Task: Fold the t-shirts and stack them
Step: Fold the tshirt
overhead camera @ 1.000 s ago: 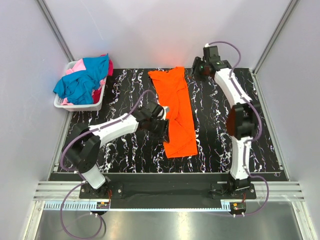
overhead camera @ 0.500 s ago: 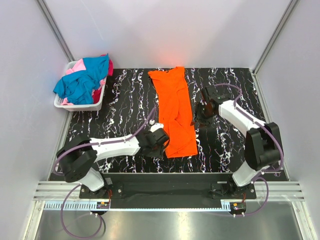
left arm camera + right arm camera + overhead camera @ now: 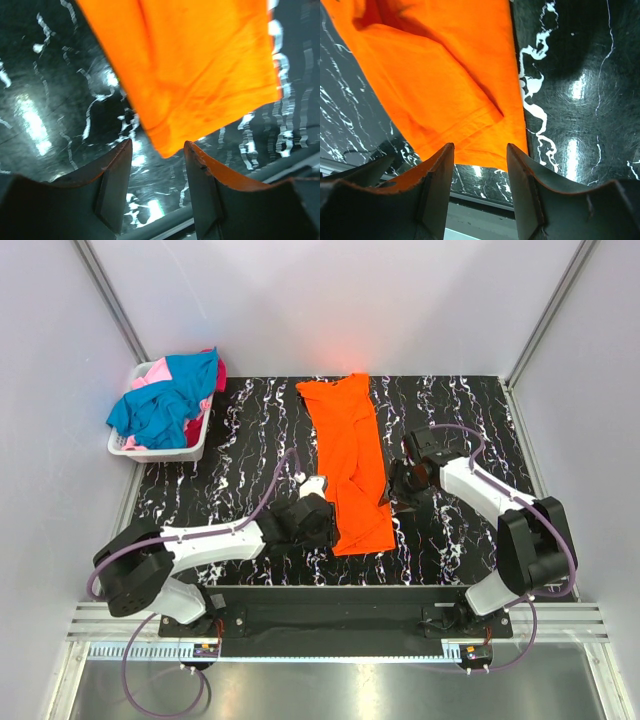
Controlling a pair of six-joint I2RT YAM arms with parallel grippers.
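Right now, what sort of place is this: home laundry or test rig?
Probably a robot lab test cell: plain pale panel walls box in a black marble-patterned tabletop, an aluminium frame rail runs along its near edge, and a vivid orange cloth t-shirt lies laid out.

A white plastic slatted basket (image 3: 165, 453) stands at the far left corner of the surface (image 3: 250, 430), which is glossy black with white marble veining. In both wrist views this surface (image 3: 50, 100) (image 3: 580, 75) throws back bright glints. Pale grey walls (image 3: 330, 300) enclose three sides. A ribbed aluminium rail (image 3: 340, 621) runs along the near edge.
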